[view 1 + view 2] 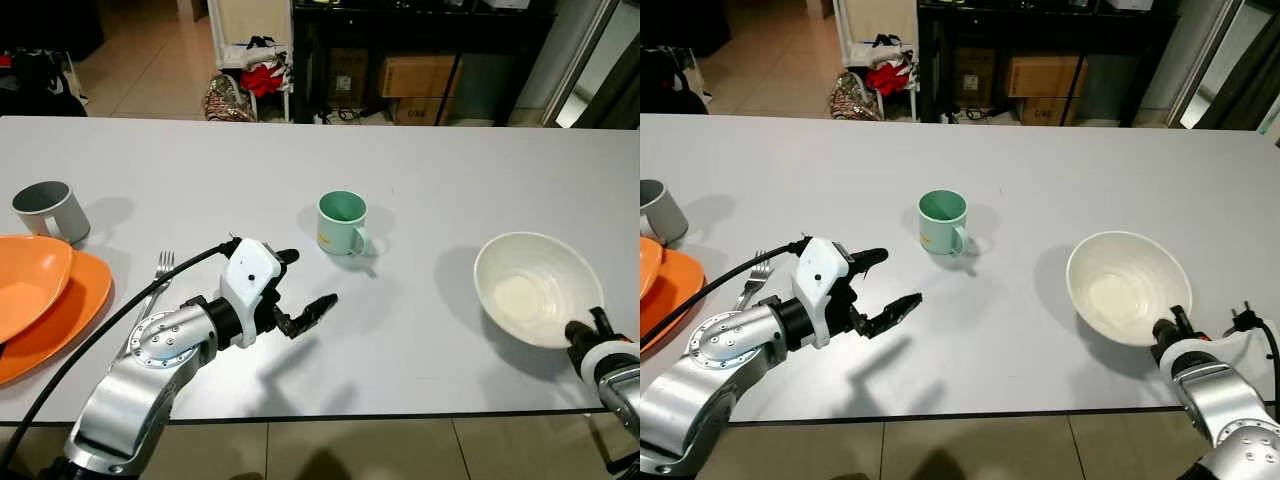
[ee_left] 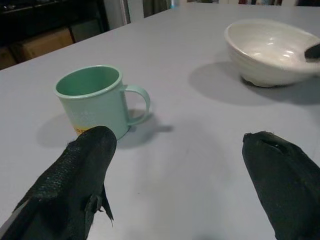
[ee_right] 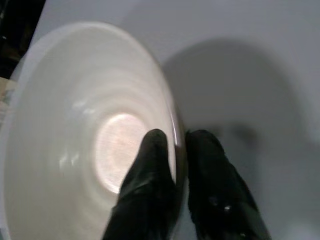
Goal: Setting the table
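A white bowl [image 1: 530,285] is tilted above the grey table [image 1: 430,180] at the right, its near rim pinched by my right gripper [image 3: 176,142], one finger inside and one outside. A green mug [image 1: 342,222] stands upright mid-table, handle to the right. My left gripper [image 1: 303,283] hovers open just short of the mug, nothing between its fingers [image 2: 85,165]. At the left lie stacked orange plates [image 1: 40,300], a fork [image 1: 160,268] beside them and a grey mug [image 1: 48,210] behind.
The table's front edge [image 1: 330,418] runs just below both arms over a tiled floor. Beyond the far edge stand a dark shelf unit with cardboard boxes [image 1: 415,75] and a white rack with clothes [image 1: 255,60].
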`<state>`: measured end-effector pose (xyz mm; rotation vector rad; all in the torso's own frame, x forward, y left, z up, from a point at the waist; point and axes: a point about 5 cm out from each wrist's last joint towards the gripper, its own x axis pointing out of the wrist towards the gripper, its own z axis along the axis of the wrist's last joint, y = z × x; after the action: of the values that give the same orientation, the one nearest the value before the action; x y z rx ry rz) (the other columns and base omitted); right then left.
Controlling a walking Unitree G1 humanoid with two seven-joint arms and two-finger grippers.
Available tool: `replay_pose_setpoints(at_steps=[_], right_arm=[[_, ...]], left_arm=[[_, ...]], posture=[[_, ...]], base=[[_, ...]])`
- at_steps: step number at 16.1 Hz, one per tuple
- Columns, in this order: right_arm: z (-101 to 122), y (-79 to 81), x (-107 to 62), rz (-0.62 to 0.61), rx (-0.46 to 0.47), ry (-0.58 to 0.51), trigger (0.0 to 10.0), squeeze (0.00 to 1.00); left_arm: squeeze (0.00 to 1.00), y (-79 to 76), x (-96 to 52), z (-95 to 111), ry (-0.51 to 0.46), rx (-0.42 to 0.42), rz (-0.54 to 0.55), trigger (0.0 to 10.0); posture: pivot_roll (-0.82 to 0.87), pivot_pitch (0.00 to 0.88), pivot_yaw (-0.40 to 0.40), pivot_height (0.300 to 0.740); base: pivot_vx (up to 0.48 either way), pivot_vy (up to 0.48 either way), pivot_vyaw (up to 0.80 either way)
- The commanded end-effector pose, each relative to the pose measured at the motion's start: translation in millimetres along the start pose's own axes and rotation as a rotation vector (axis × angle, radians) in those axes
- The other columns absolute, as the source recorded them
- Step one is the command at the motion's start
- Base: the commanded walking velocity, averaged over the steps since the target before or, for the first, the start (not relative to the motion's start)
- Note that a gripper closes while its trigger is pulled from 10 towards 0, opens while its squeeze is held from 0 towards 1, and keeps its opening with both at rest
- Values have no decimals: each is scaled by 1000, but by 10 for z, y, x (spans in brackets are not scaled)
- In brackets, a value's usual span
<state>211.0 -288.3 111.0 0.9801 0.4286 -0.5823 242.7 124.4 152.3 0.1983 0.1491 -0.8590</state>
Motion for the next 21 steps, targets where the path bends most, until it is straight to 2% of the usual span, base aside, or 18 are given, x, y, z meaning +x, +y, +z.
replay_pose_setpoints(at_steps=[1, 5, 6, 10, 11, 12, 15, 16, 17, 18, 20, 21], right_arm=[[13, 21, -1, 14, 23, 12, 10000, 1000], [95, 164, -69, 65, 57, -9, 10000, 1000], [82, 301, -129, 70, 60, -19, 10000, 1000], [-25, 518, -261, 61, 66, -10, 10000, 1000], [-51, 547, -274, 62, 60, 5, 10000, 812], [-58, 564, -285, 60, 59, 8, 10000, 0], [6, 633, -373, -3, -81, -47, 10000, 0], [11, 672, -395, -11, -96, -57, 10000, 0], [39, 830, -452, 30, -141, -95, 10000, 0], [51, 981, -501, 71, -234, -128, 10000, 0], [61, 1157, -560, 137, -406, -176, 10000, 0], [-81, 1392, -646, 280, -753, -266, 10000, 0]], left_arm=[[0, -18, -10, 41, -7, 1, -29, 10000], [0, 4, -50, 71, -15, -9, -67, 10000], [0, 29, -58, 82, -18, -8, -72, 10000], [0, 34, -79, 93, -19, -10, -97, 10000], [0, 27, -77, 93, -18, -10, -105, 10000], [0, 25, -76, 92, -18, -9, -107, 10000], [0, -5, -83, 93, -23, -15, -125, 10000], [0, -12, -90, 92, -24, -16, -127, 10000], [0, -13, -95, 91, -24, -8, -116, 10000], [0, -15, -103, 90, -23, 4, -111, 10000], [0, -9, -111, 92, -33, -7, -85, 10000], [0, 22, -116, 91, -42, -14, 3, 10000]], posture=[[4, 0, -29, 740], [3, 0, -26, 740], [-1, 0, -24, 740], [-7, 0, -23, 740], [-8, 0, -24, 740], [-8, 0, -25, 740], [-4, 0, -33, 740], [-4, 0, -33, 740], [-1, 0, -37, 740], [1, 0, -39, 740], [1, 0, -40, 740], [11, 0, -44, 740]], base=[[0, 0, 0], [0, 0, 0], [0, 0, 0], [0, 0, 0], [0, 0, 0], [0, 0, 0], [0, 0, 0], [0, 0, 0], [0, 0, 0], [0, 0, 0], [0, 0, 0], [0, 0, 0]])
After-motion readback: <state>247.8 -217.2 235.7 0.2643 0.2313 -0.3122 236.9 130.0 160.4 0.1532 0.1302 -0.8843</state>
